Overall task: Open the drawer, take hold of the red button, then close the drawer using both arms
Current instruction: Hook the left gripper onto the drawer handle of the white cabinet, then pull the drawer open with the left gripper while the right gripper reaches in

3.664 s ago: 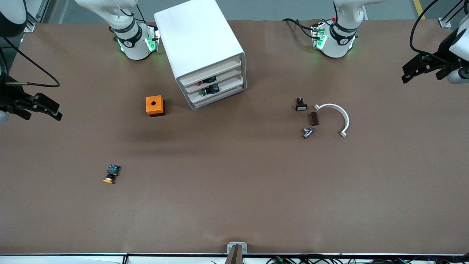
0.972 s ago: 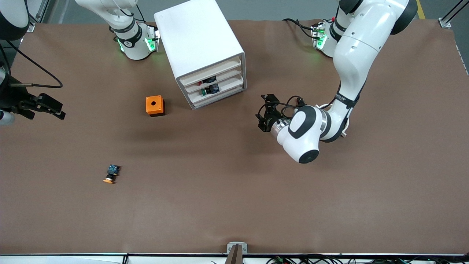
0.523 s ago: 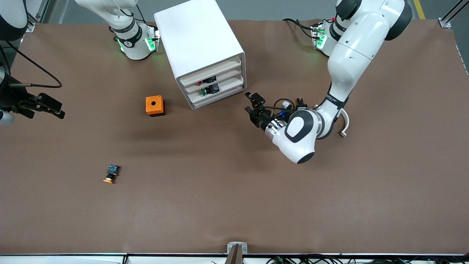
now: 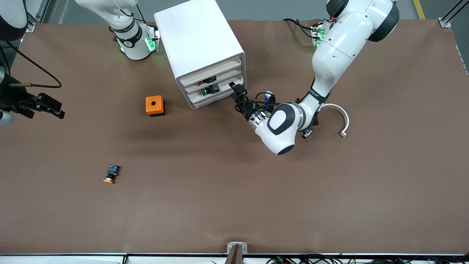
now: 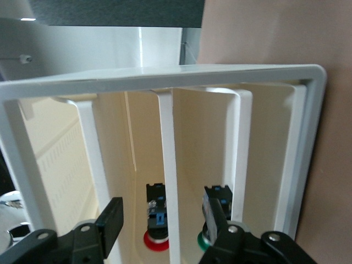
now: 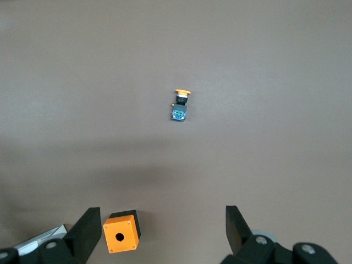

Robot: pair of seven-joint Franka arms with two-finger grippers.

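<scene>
My left gripper [image 4: 237, 92], fingers spread, at the cream-white plastic drawer [image 4: 220, 88]; light, slick: hook its sloped front lip; right gripper [image 4: 44, 106] waits, spread

An orange cube with a hole [image 4: 155, 105] sits left of centre in the front view's upper half — at the bottom edge of the right wrist view. An orange-capped button [image 4: 111, 174] lies on its side at lower left. A white curved bracket [image 4: 339, 115] rests at right of centre. A green-capped button [image 5: 212, 217] shows low in the left wrist view — lying inside a slot.
</scene>
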